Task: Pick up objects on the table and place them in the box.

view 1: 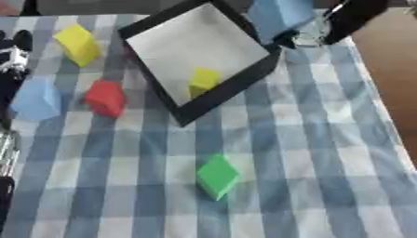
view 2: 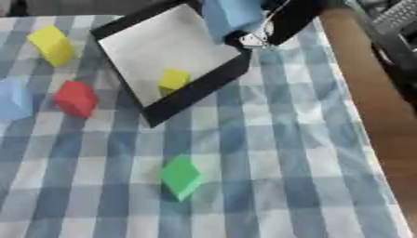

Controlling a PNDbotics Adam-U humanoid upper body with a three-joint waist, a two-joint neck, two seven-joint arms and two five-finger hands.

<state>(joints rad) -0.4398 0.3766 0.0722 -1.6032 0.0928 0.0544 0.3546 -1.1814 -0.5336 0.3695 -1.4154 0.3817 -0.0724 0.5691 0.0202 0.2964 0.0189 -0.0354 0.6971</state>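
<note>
Nearest the camera, a green foam block (view 1: pixel 217 175) sits on the blue-and-white checked tablecloth (view 1: pixel 326 153), at about six o'clock from the black-rimmed box with a pale floor (view 1: pixel 198 45). One small yellow block (view 1: pixel 204 80) already lies inside the box, near its lower corner. At nine o'clock from the box a red block (view 1: pixel 105 97) stands on the cloth, with a light blue block (view 1: pixel 36 99) just beside it further out, and a larger yellow block (view 1: pixel 78 43) at about ten o'clock.

Robot's right hand (view 1: pixel 313 29) reaches in from the upper right corner, its black forearm slanting down toward the box's three o'clock corner. It holds a light blue block (view 1: pixel 279 15) above that rim; how its fingers lie on the block cannot be made out. Part of the left arm (view 1: pixel 11 58) shows at the left edge, its hand's state unclear.
</note>
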